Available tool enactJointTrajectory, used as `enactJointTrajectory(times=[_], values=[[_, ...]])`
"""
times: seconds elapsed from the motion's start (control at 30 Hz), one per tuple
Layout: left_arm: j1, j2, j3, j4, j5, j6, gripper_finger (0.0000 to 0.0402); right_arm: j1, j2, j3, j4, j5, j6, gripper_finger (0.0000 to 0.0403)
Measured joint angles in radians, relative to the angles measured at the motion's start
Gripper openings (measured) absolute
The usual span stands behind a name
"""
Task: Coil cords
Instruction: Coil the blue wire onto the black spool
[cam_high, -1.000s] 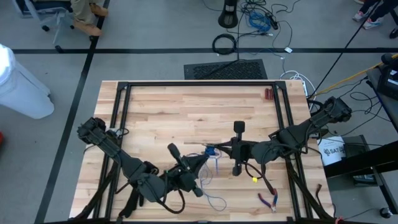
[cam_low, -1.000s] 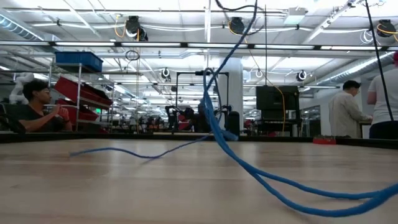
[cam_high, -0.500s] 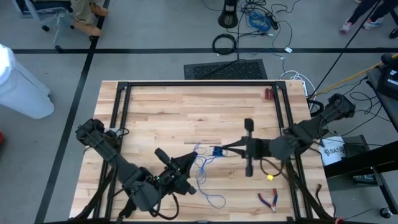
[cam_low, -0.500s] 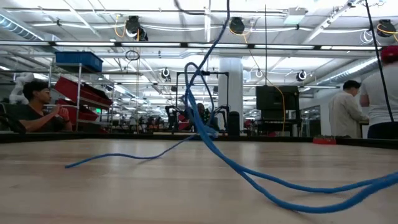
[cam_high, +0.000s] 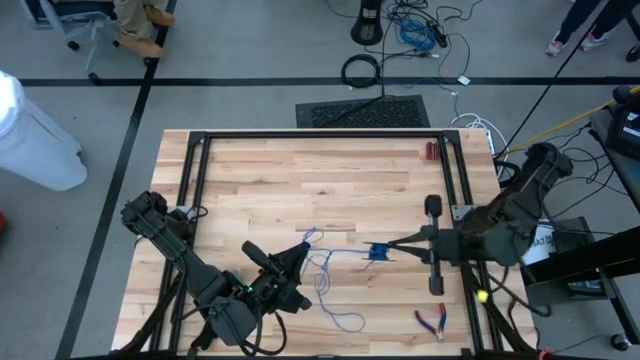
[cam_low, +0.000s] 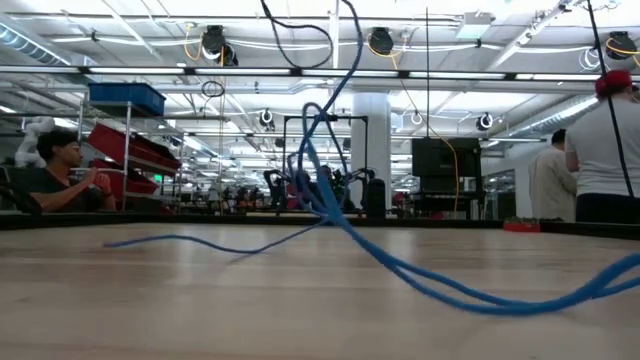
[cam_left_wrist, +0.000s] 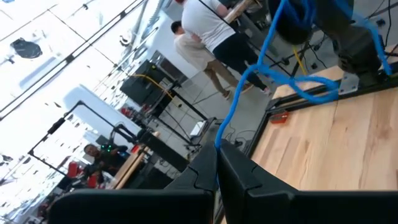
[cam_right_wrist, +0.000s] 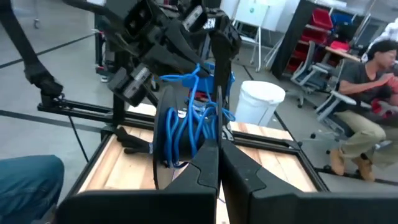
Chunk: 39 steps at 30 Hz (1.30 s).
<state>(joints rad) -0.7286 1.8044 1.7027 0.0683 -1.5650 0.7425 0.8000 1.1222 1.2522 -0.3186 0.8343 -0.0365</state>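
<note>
The blue cord runs between my two grippers above the near middle of the table. A small spool wound with it sits at my right gripper, which is shut on it. My left gripper is shut on a strand farther along. Slack loops and the tail lie on the wood. In the low view the cord hangs down from above and trails over the table. The right wrist view shows the loops just beyond my fingers. My left gripper pinches a single strand of the cord between its two shut fingers, which lie level and point toward the table's right. The strand runs on through the air to the spool. My right gripper holds the spool by the edge of its flange at its fingertips, level from the table's right side. The spool is lifted clear and the cord is wound round it just beyond the fingers.
Red-handled pliers lie near the front right corner. A small red object sits at the far right by the black frame rail. People stand and sit in the room beyond the table.
My right gripper has drawn back toward the table's right edge and risen a little, carrying the spool with it. My left gripper has swung slightly toward the left and rolled. The cord between them has stretched out, and the slack on the table has shifted.
</note>
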Motion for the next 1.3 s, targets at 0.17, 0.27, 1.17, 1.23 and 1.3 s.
enactJointTrajectory(times=[0.17,0.27,1.17,1.23,1.3], values=[[0.002,0.0,0.0,-0.002,-0.001,-0.016,0.0011,0.047,-0.005,0.0,0.021,0.061,-0.033,0.0],[0.015,0.0,-0.001,-0.017,0.049,-0.076,0.0011,0.055,-0.005,0.0,0.068,0.061,-0.06,0.0],[0.019,0.0,-0.001,-0.213,-0.007,-0.162,0.0011,0.28,-0.008,0.0,0.189,0.302,-0.208,0.0],[0.019,0.0,-0.001,-0.213,-0.007,-0.162,0.0011,0.293,-0.008,0.0,0.189,0.321,-0.212,0.0],[0.019,0.0,-0.001,-0.213,-0.007,-0.162,0.0011,0.307,-0.008,0.0,0.194,0.351,-0.22,0.0]])
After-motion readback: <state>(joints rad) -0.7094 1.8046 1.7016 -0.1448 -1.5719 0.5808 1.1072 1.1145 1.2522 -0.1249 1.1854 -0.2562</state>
